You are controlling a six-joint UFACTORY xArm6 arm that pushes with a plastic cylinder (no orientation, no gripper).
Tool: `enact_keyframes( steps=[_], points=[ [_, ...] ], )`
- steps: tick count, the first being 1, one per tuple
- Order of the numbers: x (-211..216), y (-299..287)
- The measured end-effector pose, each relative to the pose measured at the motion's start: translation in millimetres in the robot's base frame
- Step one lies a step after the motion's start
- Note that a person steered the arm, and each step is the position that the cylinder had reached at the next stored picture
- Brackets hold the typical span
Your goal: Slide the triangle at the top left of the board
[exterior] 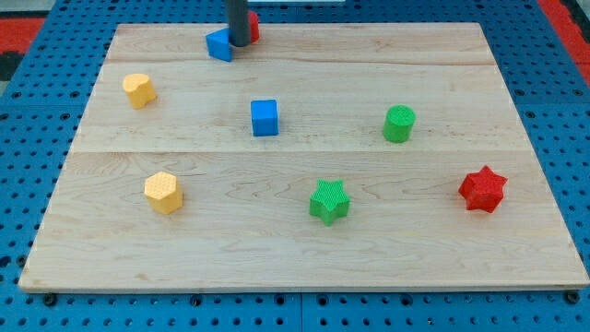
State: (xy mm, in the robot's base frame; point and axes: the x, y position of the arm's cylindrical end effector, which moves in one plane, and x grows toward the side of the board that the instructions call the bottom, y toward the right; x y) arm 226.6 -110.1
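Observation:
A blue triangle [219,44] lies near the board's top edge, left of centre. My tip [238,43] stands just to the triangle's right, touching or almost touching it. A red block [253,28] sits right behind the rod and is partly hidden by it, so its shape cannot be made out.
On the wooden board [304,249] are a yellow block [139,90] at the left, a yellow hexagon [163,193] at the lower left, a blue cube [265,118] in the middle, a green cylinder [399,124], a green star [329,201] and a red star [483,189].

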Motion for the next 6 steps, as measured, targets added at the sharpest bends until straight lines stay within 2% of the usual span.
enact_keyframes(
  steps=[1, 2, 3, 4, 5, 6],
  points=[
    [-11, -35],
    [5, 47],
    [38, 20],
    [12, -77],
    [11, -102],
    [-11, -43]
  ],
)
